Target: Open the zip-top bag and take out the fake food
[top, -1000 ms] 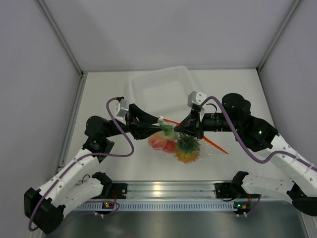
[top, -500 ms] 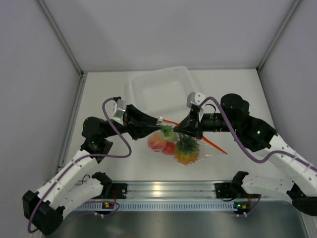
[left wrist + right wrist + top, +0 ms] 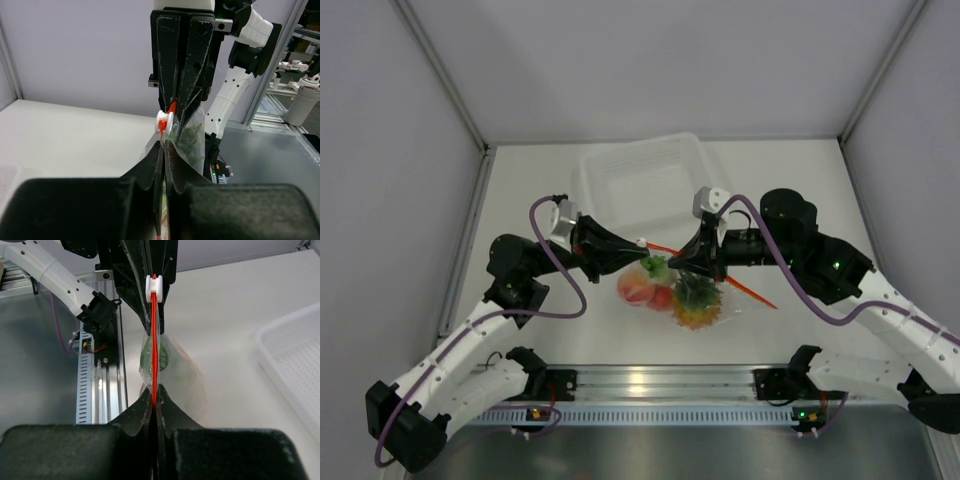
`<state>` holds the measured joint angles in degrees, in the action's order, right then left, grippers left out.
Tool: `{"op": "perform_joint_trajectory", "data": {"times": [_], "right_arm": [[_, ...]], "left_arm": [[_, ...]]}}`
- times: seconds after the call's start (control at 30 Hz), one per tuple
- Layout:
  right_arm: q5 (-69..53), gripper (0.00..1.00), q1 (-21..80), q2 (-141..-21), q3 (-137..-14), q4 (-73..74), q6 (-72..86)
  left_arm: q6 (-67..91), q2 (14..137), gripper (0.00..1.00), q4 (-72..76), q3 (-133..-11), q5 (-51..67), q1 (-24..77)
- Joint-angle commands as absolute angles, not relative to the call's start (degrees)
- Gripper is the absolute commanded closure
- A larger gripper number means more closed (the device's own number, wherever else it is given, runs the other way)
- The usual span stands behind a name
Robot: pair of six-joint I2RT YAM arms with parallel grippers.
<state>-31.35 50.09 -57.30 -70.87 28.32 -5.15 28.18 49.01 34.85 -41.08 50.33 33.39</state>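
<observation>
The zip-top bag [image 3: 710, 300] hangs between my two grippers above the table, its red-orange zip strip [image 3: 752, 289] running down to the right. Inside it are the fake food pieces: an orange pineapple [image 3: 695, 308], a peach-coloured fruit [image 3: 636, 290], a small red fruit [image 3: 663, 297] and a green top [image 3: 657, 267]. My left gripper [image 3: 642, 245] is shut on the bag's top edge just behind the white slider [image 3: 164, 121]. My right gripper [image 3: 677, 262] is shut on the zip strip [image 3: 154, 347], facing the left one. The slider [image 3: 154, 289] sits at the left gripper's tips.
A rigid clear tray [image 3: 645, 180] stands on the white table behind the grippers; its corner shows in the right wrist view [image 3: 295, 365]. Grey walls enclose the left, back and right. An aluminium rail [image 3: 650, 385] runs along the near edge.
Both arms have shifted slightly to the left with the bag held between them. The left gripper has closed; the right one has stayed shut.
</observation>
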Motion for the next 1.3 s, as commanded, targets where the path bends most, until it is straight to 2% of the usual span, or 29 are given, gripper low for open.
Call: {"op": "perform_joint_trajectory", "data": {"times": [0.0,0.1,0.13,0.23,0.53,0.97,1.27], "right_arm": [[-31.9,1.00,50.2,-57.6,-71.5,24.9,-5.2],[-27.4,0.98,50.3,-57.8,-71.5,26.5,-5.5],[-26.5,0.88,50.3,-57.7,-71.7,27.1,-5.6],[-24.6,0.82,50.1,-56.7,-72.0,28.0,-5.6],[-31.3,0.70,49.9,-59.3,-76.8,27.3,-5.4],[-37.1,0.69,50.1,-63.8,-80.6,26.5,-6.4],[-34.6,0.72,50.2,-64.7,-79.5,26.3,-6.6]], "left_arm": [[27.8,49.0,1.00,36.2,-43.4,51.2,33.8],[27.3,49.3,1.00,36.2,-42.9,51.3,33.8],[27.3,49.4,1.00,36.2,-42.7,51.6,33.8],[27.2,49.7,1.00,36.2,-42.5,52.3,33.8],[27.2,53.3,1.00,36.2,-43.1,58.0,33.8],[28.9,56.0,1.00,36.2,-44.1,56.8,33.9],[29.4,56.0,1.00,36.2,-44.1,56.4,33.9]]}}
